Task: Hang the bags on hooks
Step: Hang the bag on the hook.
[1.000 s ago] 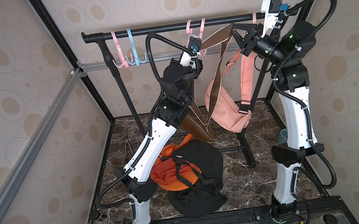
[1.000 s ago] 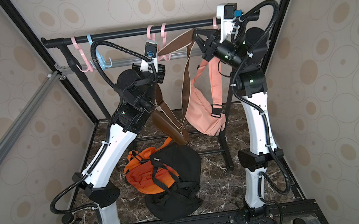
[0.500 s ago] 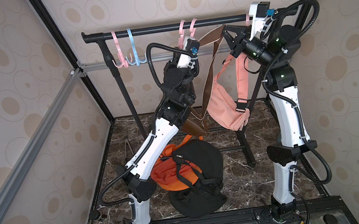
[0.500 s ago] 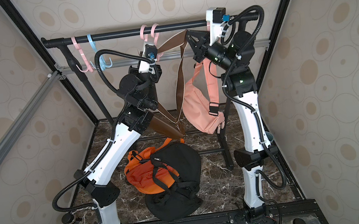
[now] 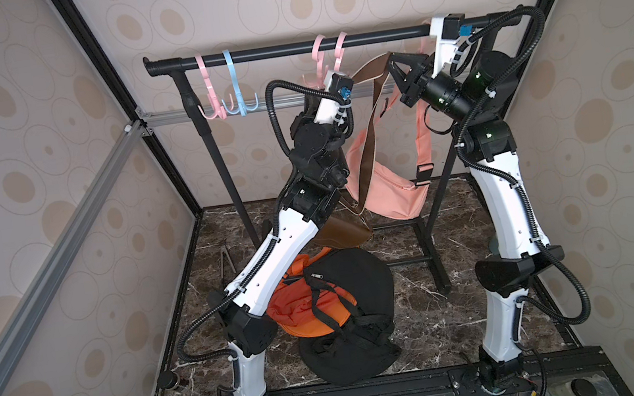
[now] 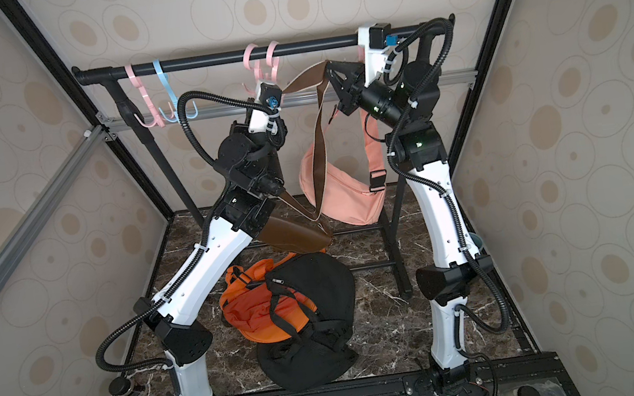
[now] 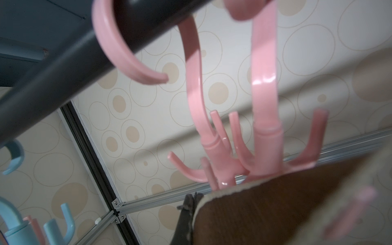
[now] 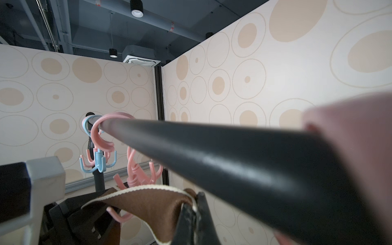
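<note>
Both arms were raised toward the black rail (image 5: 369,38) at 12 o'clock of the cell. The right gripper (image 5: 394,68) had its fingers pinched tight on the brown strap (image 5: 367,73) — the right wrist view showed the webbing (image 8: 148,203) caught between the dark fingers (image 8: 191,218) just under the rail. The left gripper (image 7: 187,203) was likewise clamped on that strap, its tips just below the pair of pink hooks (image 7: 222,148) in the left wrist view.

The brown bag (image 6: 291,233) hung low from its strap at about the centre, partly behind the left arm, not yet on a hook. A pink bag (image 5: 389,193) dangled behind it at 1 o'clock. On the marble floor (image 5: 427,317) — toward 6 o'clock — lay a black backpack (image 5: 352,286) touching an orange bag (image 5: 292,310). A pink and a blue hook (image 5: 234,89) hung at 11 o'clock.
</note>
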